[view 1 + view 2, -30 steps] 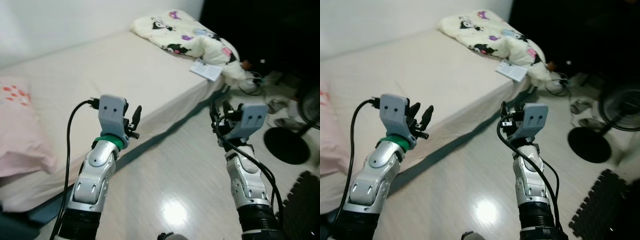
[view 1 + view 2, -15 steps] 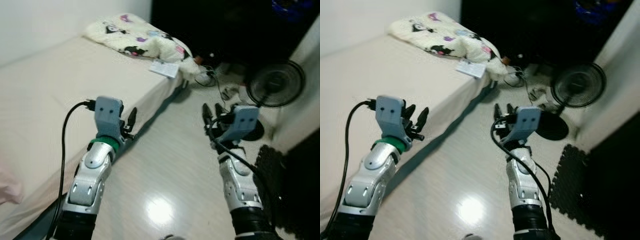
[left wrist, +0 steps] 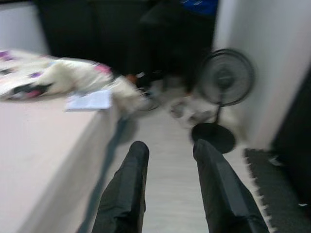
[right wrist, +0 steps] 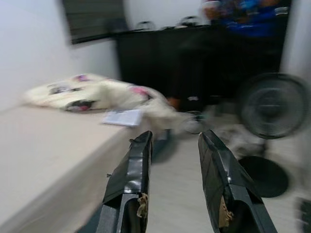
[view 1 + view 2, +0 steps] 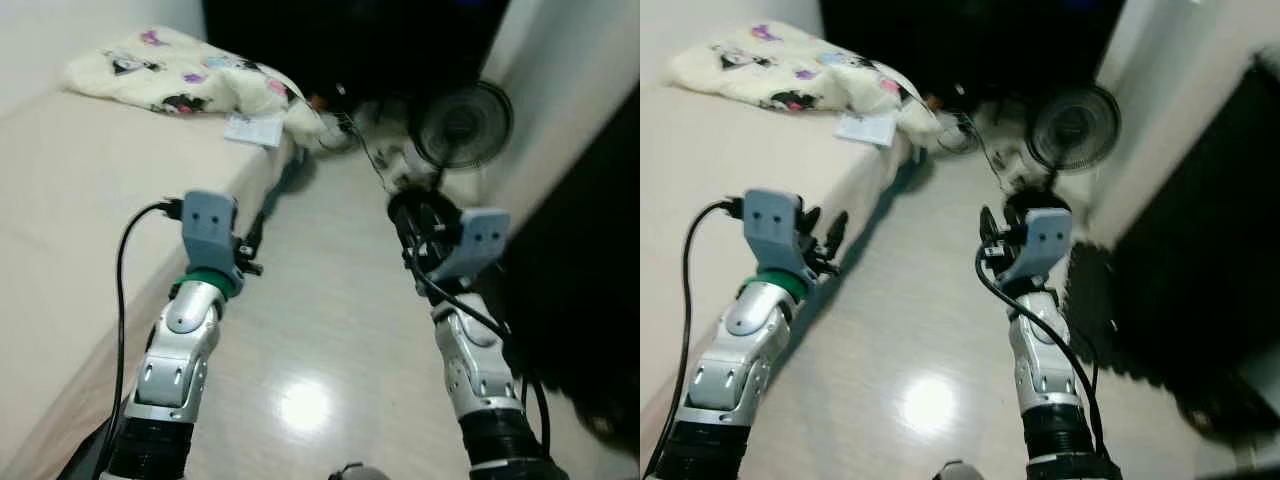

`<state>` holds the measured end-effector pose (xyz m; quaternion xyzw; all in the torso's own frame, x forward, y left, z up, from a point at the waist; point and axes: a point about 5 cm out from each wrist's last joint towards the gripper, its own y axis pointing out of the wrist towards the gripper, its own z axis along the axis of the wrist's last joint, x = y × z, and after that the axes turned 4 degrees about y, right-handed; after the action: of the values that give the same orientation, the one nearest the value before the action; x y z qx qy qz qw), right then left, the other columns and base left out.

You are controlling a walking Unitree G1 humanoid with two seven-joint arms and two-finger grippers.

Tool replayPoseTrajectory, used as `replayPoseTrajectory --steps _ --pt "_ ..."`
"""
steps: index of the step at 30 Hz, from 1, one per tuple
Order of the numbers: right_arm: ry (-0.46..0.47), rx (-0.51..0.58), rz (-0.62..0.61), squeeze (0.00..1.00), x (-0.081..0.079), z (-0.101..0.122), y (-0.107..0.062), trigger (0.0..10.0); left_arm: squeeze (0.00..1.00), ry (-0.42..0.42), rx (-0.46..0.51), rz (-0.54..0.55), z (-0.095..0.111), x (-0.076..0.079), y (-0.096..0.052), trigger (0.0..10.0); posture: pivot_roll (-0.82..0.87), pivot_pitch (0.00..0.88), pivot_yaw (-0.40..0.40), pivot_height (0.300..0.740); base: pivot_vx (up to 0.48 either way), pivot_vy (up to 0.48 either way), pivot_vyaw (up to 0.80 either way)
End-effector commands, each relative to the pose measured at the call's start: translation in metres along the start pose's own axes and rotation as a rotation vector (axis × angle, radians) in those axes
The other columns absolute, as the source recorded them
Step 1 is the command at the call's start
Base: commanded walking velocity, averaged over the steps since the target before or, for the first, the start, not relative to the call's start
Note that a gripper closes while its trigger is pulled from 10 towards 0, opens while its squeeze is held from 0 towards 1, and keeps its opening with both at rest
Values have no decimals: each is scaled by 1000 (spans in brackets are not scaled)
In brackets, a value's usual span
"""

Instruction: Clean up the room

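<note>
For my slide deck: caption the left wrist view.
Open left gripper held empty above the floor, bed with patterned blanket to one side, standing fan ahead.

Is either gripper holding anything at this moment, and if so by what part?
Nothing is held. The left gripper and the right gripper are both open, with bare floor showing between the fingers.

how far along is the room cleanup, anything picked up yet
Nothing looks done yet. The left gripper and right gripper are both open and empty, held over the floor beside the bed. Left to do: the patterned blanket lies bunched at the bed's far end with a booklet at the edge, and cables and small clutter sit on the floor near the standing fan.
</note>
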<state>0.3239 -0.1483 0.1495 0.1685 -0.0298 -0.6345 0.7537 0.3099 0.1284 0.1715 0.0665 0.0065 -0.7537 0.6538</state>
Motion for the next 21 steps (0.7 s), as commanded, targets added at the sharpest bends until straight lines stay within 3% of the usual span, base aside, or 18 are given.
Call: replayPoseTrajectory --steps 1,16,21 --pt "9 -6 -17 0 3 -2 -2 10000 0 3 -13 -10 -2 2 0 10000 -76 0 23 705 0 0 -800" --pt "7 -11 -12 0 3 -2 -2 10000 0 1 -11 -7 -3 4 -1 10000 -79 0 17 705 0 0 -800" --pt "0 -16 -1 0 1 -3 -1 10000 0 45 -4 -1 -6 4 -2 10000 -77 0 11 705 0 0 -800"
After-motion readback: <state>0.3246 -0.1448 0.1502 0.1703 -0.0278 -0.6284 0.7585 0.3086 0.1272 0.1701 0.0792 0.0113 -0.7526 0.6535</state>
